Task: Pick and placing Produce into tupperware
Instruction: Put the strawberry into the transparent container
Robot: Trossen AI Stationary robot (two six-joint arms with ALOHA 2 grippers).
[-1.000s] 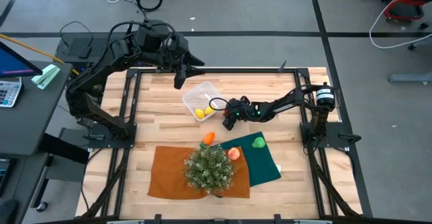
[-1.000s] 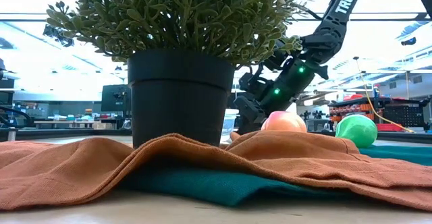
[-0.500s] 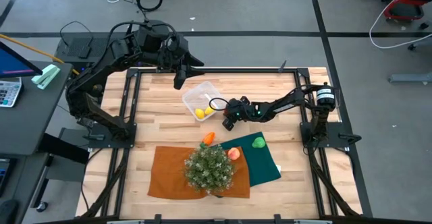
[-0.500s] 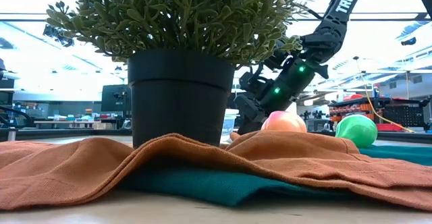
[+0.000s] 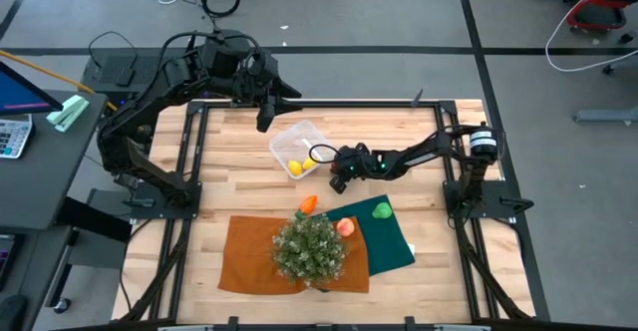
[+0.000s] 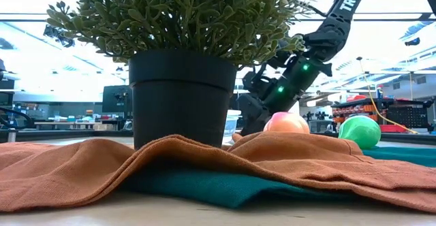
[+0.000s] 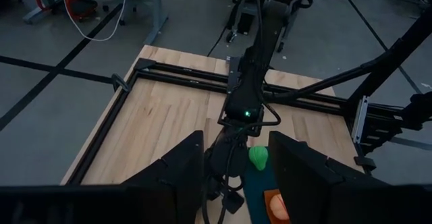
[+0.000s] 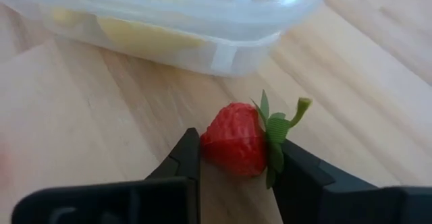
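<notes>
Two arms are reaching over the wooden table [image 5: 239,162]. The right claw [image 8: 233,158] is sitting low beside the clear tupperware [image 5: 298,148], clenched on a red strawberry [image 8: 234,140]: in the right wrist view both dark fingers [image 8: 187,160] are pressing the fruit's sides, its green leafy cap pointing toward one finger, and the fruit is lying just above the wood close to the container's wall. Yellow produce [image 5: 296,165] is already lying inside the tupperware. An orange piece [image 5: 308,203] is resting on the table at the edge of the bushy potted plant [image 5: 309,247], a peach-pink piece [image 6: 286,123] is sitting on the orange cloth [image 6: 102,168], and a green piece [image 5: 382,210] is lying on the dark green cloth [image 5: 392,241]. The left claw [image 5: 264,122] is hanging near the table's far edge, above and behind the tupperware, with its fingers [image 7: 177,166] released and spread apart, holding nothing.
</notes>
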